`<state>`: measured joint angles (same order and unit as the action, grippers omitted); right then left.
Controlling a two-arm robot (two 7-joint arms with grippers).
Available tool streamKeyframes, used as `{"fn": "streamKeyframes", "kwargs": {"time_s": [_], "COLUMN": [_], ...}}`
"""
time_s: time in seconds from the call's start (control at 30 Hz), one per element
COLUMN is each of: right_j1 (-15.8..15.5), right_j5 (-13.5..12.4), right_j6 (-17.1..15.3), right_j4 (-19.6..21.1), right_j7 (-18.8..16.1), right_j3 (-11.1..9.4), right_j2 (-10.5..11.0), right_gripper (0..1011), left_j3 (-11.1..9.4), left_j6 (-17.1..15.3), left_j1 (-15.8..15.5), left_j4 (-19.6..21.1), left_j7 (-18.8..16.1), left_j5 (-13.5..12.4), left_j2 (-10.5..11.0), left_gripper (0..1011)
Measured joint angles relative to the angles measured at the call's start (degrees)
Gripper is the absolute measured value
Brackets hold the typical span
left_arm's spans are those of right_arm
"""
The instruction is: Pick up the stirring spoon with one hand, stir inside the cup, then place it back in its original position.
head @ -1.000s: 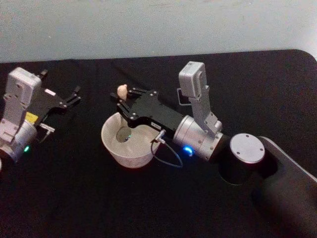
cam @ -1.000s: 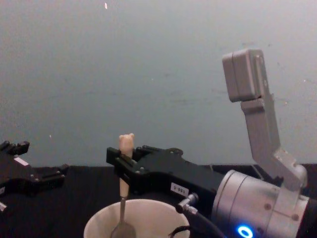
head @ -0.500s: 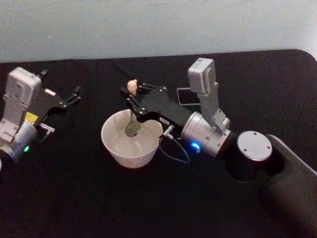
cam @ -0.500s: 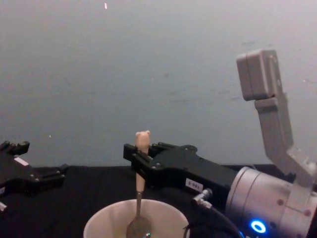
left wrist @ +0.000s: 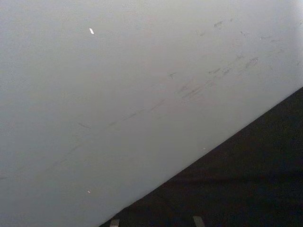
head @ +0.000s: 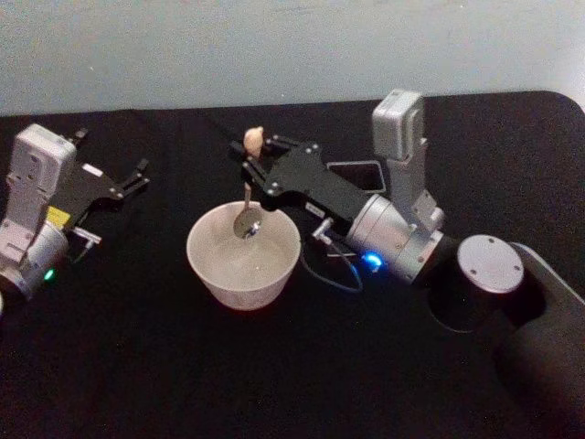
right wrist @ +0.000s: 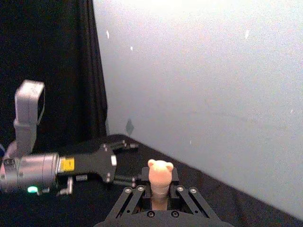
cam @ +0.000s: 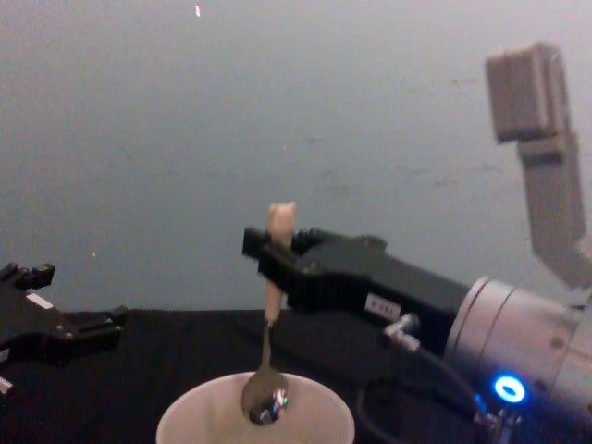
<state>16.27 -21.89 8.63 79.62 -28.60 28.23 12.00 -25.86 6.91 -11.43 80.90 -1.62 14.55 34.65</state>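
The right hand [head: 259,161] grips the stirring spoon [head: 247,199] upright over the cup [head: 239,283], and we judge its holder [head: 356,165] lies just rightward, farther back.

Soft, even light falls on the pale wall [cam: 277,111], the black table [head: 137,366] swallows shadows, and the stirring spoon [cam: 271,301] shows a small glint.
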Motion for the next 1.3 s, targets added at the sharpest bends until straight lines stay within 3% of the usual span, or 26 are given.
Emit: {"fn": "streamKeyframes", "kwargs": {"time_s": [0.43,0.77,1.07,1.3], "right_j1": [-1.68,-2.98,-5.06,-5.96], "right_j5": [-2.98,-3.75,-4.02,-3.35], "right_j6": [-1.62,-4.30,-5.50,-5.82], "right_j4": [10.15,17.05,19.30,18.01], "right_j7": [1.94,5.06,6.57,6.89], "right_j3": [-3.56,-7.52,-10.65,-10.93], "right_j2": [3.09,7.20,10.18,10.89], "right_gripper": [217,216,216,216], "left_j3": [0.00,0.00,0.00,0.00], "left_j6": [0.00,0.00,0.00,0.00], "left_j1": [0.00,0.01,0.00,0.00], "left_j4": [0.00,0.00,0.00,0.00], "left_j7": [0.00,0.00,0.00,0.00], "left_j5": [0.00,0.00,0.00,0.00], "left_j2": [0.00,0.00,0.00,0.00], "left_gripper": [1001,1001,1001,1001]}}
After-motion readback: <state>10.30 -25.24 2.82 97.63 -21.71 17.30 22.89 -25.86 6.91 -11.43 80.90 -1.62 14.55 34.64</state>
